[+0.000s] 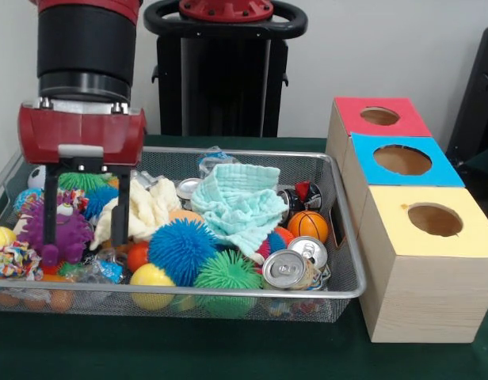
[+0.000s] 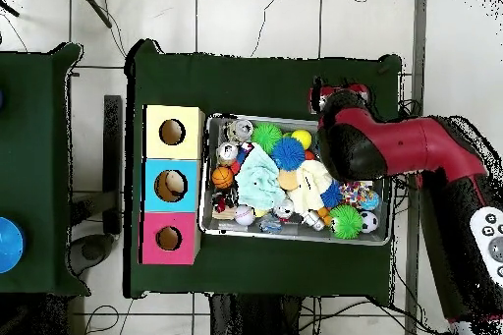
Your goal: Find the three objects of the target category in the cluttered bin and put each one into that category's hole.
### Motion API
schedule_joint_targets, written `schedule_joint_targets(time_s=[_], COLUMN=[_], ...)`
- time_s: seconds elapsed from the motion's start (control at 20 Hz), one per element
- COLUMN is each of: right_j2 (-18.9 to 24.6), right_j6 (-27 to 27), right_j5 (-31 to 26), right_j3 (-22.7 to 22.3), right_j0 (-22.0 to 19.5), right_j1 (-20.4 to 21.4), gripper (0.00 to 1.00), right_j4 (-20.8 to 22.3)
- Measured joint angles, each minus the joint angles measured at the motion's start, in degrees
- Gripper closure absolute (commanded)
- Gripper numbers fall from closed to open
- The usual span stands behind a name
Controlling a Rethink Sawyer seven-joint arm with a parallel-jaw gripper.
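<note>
Three boxes (image 1: pixel 410 206), one bin (image 1: pixel 351 261)

The large shallow bin of silver wire mesh (image 1: pixel 348 237) has a smooth, shiny rounded metal rim. A mint cloth (image 1: pixel 238 204) looks soft, crinkled and matt; the pale yellow cloth (image 1: pixel 146 212) likewise. The blue spiky ball (image 1: pixel 181 250) and green spiky ball (image 1: pixel 226 273) look rubbery and bristly. 2 silver drink cans (image 1: pixel 285 269) gleam like metal. The yellow-topped box (image 1: pixel 422 273) shows pale grained wood with a matt painted top. Dark green cloth (image 1: pixel 188 348) covers the table.
</note>
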State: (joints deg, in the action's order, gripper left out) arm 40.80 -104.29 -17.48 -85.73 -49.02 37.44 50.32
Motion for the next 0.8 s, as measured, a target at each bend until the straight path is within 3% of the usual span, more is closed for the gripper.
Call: schedule_joint_targets(time_s=[0.35, 0.8], right_j2=[-0.5, -0.9], right_j6=[0.0, 0.0], right_j5=[0.0, -0.7], right_j3=[1.7, 3.7], right_j0=[0.2, 0.6], right_j1=[-2.7, -3.1], gripper=[0.00, 0.00], right_j4=[0.0, 0.0])
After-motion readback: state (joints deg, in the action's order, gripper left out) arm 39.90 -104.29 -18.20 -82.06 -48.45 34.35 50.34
